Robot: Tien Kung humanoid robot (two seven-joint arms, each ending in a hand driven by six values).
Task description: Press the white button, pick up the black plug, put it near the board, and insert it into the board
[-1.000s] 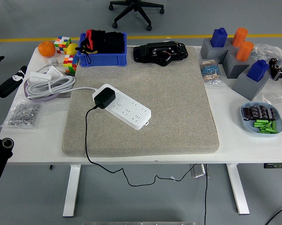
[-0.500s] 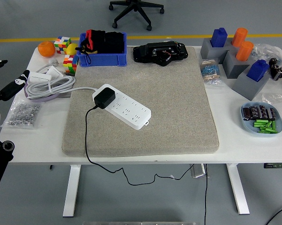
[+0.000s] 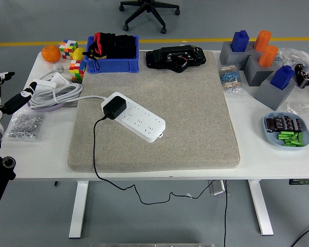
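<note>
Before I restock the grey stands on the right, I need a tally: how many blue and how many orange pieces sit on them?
Blue blocks: 2
Orange cylinders: 2
Total: 4

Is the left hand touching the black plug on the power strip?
Apart. In the head view the left hand is at the table's left edge, while the black plug sits in the white power strip, with bare mat between.

You see: white board (image 3: 139, 117), black plug (image 3: 114, 107), grey-beige mat (image 3: 185, 113), blue bin (image 3: 112, 64), orange fruit (image 3: 51, 53), white tabletop (image 3: 277, 159).
</note>
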